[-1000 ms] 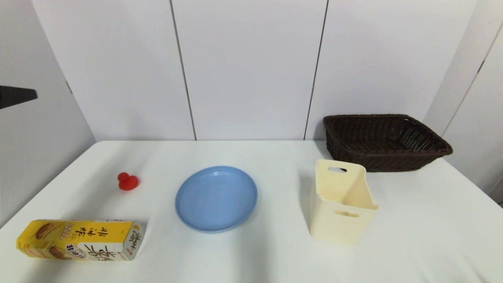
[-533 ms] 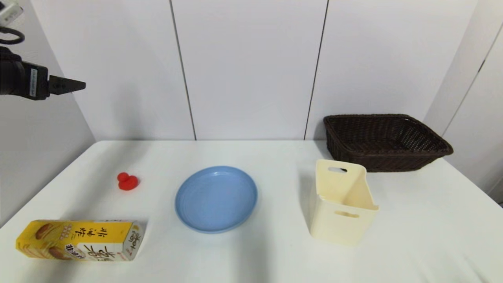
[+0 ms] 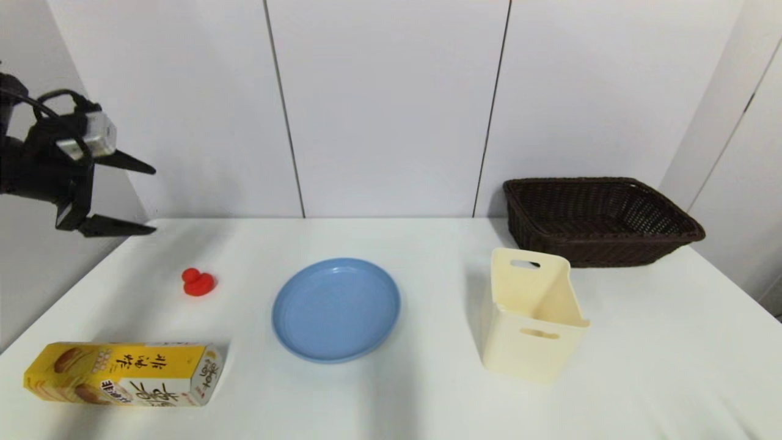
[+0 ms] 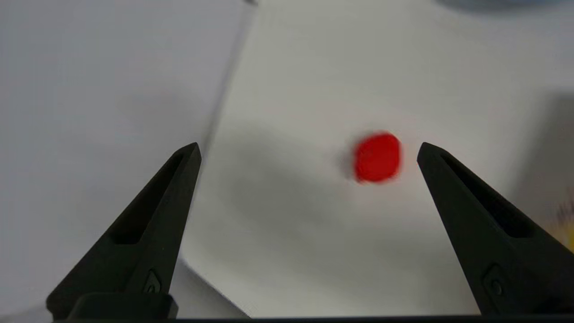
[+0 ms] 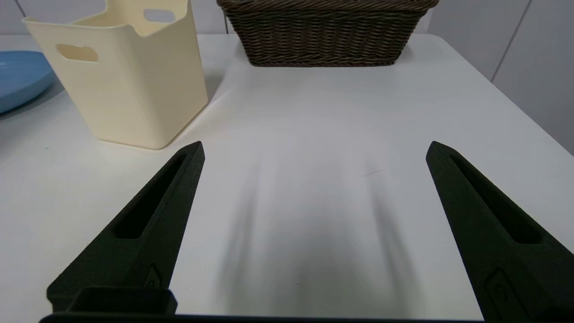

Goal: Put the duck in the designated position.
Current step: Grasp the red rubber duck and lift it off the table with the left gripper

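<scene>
At the far left, the left gripper hangs in the air above the table's left edge, its two black fingers spread wide apart with nothing between them. In the left wrist view the gripper looks down at the table, and the duck shows as a blurred red spot between the fingertips but far below them.

Near the front left corner a yellow biscuit box lies on its side. Behind it, well apart, the duck sits on the white table, to the left of the blue plate and not touching it. The plate lies near the table's middle.

To the right of the plate stands a cream bin with handle slots, and behind that, at the back right, a dark wicker basket.

The right gripper stays low over the table's right part, its jaws wide open and empty, with the cream bin and basket ahead of it.
</scene>
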Motion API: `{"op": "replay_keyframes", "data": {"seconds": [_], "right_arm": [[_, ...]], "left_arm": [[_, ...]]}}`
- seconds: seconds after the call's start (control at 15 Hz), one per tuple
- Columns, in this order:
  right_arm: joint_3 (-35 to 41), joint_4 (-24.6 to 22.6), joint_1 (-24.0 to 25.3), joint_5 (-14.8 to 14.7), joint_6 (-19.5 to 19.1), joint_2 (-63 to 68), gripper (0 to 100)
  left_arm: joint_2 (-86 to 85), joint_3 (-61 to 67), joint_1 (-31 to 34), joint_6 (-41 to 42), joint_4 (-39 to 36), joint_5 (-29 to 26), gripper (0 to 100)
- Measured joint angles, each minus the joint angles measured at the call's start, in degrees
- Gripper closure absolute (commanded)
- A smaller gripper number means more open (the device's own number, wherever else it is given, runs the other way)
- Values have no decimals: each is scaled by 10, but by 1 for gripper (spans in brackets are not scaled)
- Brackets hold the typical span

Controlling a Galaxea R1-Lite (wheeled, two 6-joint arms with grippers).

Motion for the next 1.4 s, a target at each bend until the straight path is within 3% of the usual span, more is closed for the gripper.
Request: {"op": "replay_keyframes", "data": {"seconds": [0.13, 0.27, 0.47, 0.67, 1.4], "right_arm": [[0, 0, 0, 0, 0, 0, 0], [0, 0, 0, 0, 0, 0, 0], [0, 0, 0, 0, 0, 0, 0], [0, 0, 0, 0, 0, 0, 0], [0, 0, 0, 0, 0, 0, 0]], "left_arm": [[28, 30, 13, 154, 59, 15, 0], [47, 47, 23, 274, 65, 82, 0], [67, 54, 15, 345, 64, 202, 0], [94, 57, 5, 334, 31, 215, 0], [122, 41, -29, 118, 28, 185, 0]]}}
